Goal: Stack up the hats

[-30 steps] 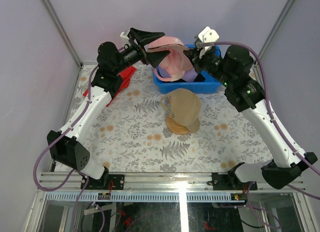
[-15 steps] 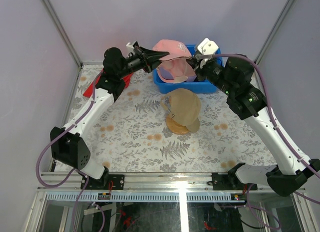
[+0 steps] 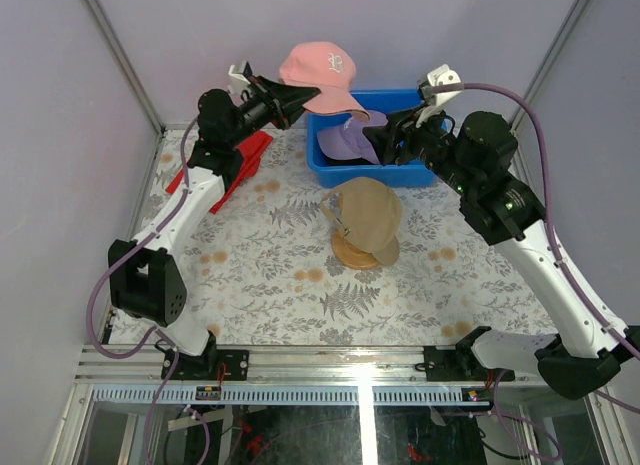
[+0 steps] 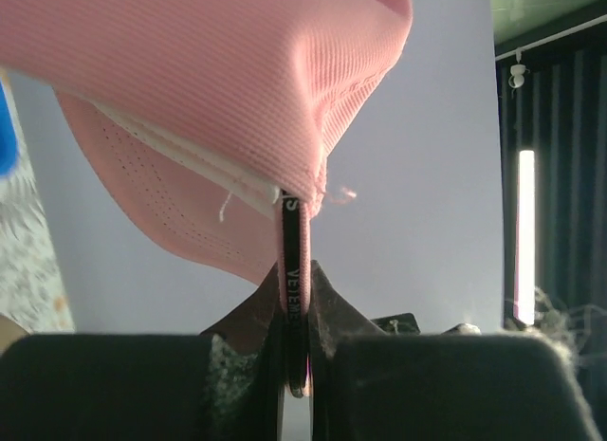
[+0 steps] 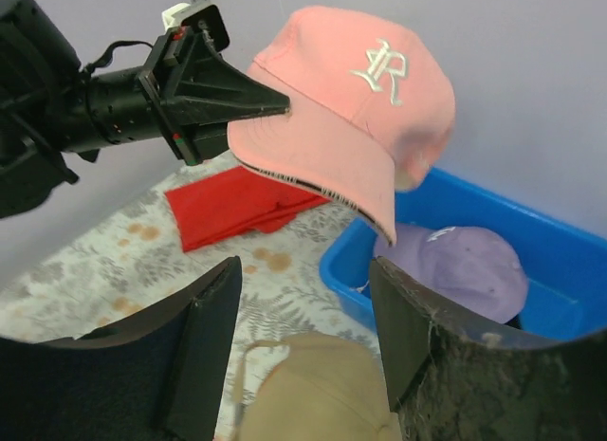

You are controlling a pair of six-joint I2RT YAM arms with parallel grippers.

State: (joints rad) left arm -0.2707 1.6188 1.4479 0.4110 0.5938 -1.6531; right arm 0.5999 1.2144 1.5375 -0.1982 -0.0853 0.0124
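One pink fabric baseball cap [image 3: 318, 73] hangs in the air above the far-left corner of the blue plastic bin [image 3: 325, 173]. It is crown up, its long axis running from the left arm toward the right, curved brim dipping toward the bin. White embroidered letters mark its ribbed front. The left pincer [image 3: 293, 95] is clamped on the brim's edge, that arm stretched high over the folded red cloth [image 3: 245, 160]. The right pincer [image 3: 385, 137], fingers apart and empty, hovers over the bin, where a purple cap [image 3: 345, 140] lies. A tan cap [image 3: 368, 210] sits on a wooden stand [image 3: 350, 253] on the floral counter [image 3: 270, 265].
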